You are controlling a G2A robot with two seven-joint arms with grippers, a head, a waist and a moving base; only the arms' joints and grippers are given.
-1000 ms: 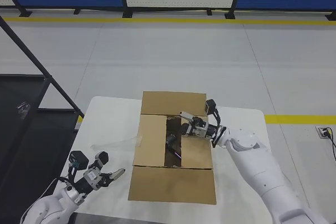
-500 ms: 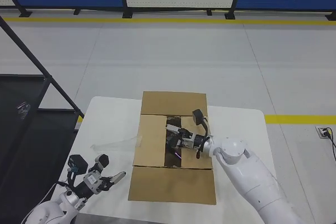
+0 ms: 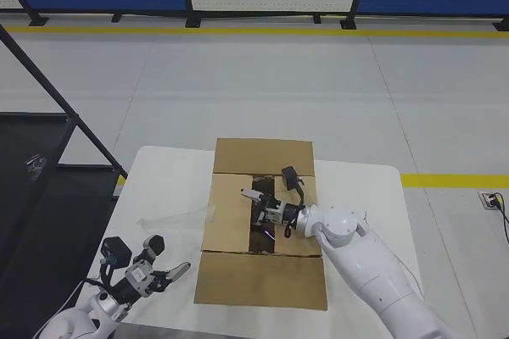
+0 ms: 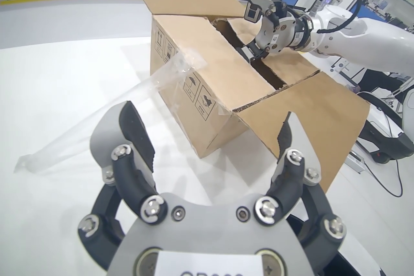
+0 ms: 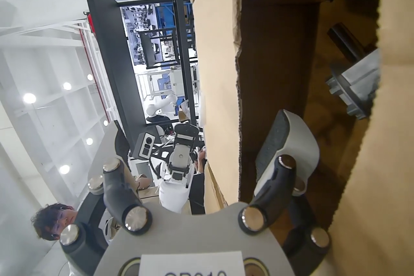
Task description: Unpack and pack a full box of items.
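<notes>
The cardboard box (image 3: 263,273) stands mid-counter (image 3: 170,178), its outer flaps folded out and the two inner flaps parted by a narrow gap. A grey metal part (image 5: 355,83) lies inside the box. The right end effector (image 3: 256,206) sits at that gap with its fingers spread wide and holding nothing, one finger (image 5: 284,141) inside the box and the other outside the flap's edge. A clear plastic strip (image 4: 97,125) trails from the box's side across the counter. The left end effector (image 4: 209,110) hangs near the counter's near corner, apart from the box and also wide open.
</notes>
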